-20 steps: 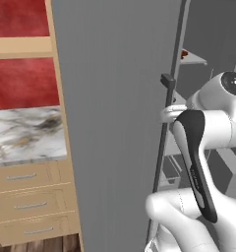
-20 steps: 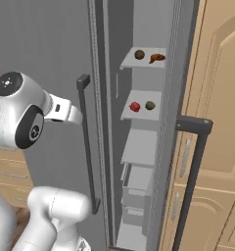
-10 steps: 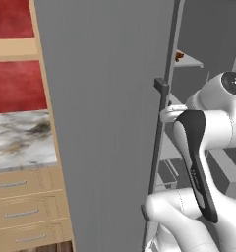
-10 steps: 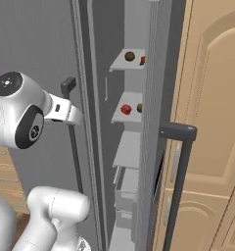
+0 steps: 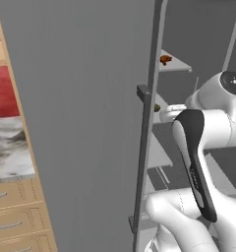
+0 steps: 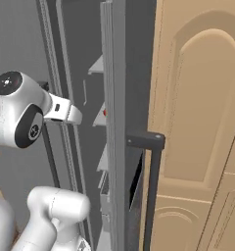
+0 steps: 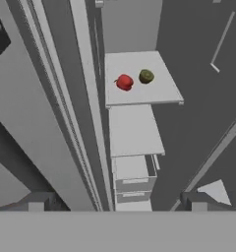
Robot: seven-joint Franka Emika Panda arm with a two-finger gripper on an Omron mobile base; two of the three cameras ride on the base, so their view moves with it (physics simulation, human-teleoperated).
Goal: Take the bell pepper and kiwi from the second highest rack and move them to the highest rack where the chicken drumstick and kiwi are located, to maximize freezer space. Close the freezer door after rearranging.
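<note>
Grey panels take up most of what I can see — the closed neighbouring door (image 5: 85,123) stands in the left base view, its long bar handle (image 5: 148,128) running down its edge, and beyond that edge the shelves step down inside the compartment. From where things lie, the job looks barely begun: the freezer door is open, which the rearranging needs, but nothing has been moved and the closing comes last of all. On the second highest rack (image 7: 159,96) the bell pepper (image 7: 124,82) sits just beside the kiwi (image 7: 146,76), the two close together but apart, both near the middle of the slab. The gripper (image 7: 117,201) hangs well back from them with its two tips spread as wide as they go, pinching nothing. The hand view gives that clear look down the stack — pepper, kiwi, the bare shelves and drawers below — yet it cuts off above this rack, so the destination is missing from it. The left base view supplies that: the highest rack (image 5: 181,66) juts out past the door edge with the chicken drumstick (image 5: 164,60) on it, and a dark speck lower down by the handle may be the kiwi on the rack beneath, though it is too small to be sure. The right base view adds the neighbouring tan cabinet door (image 6: 200,112) and only a sliver of red between the panels.
</note>
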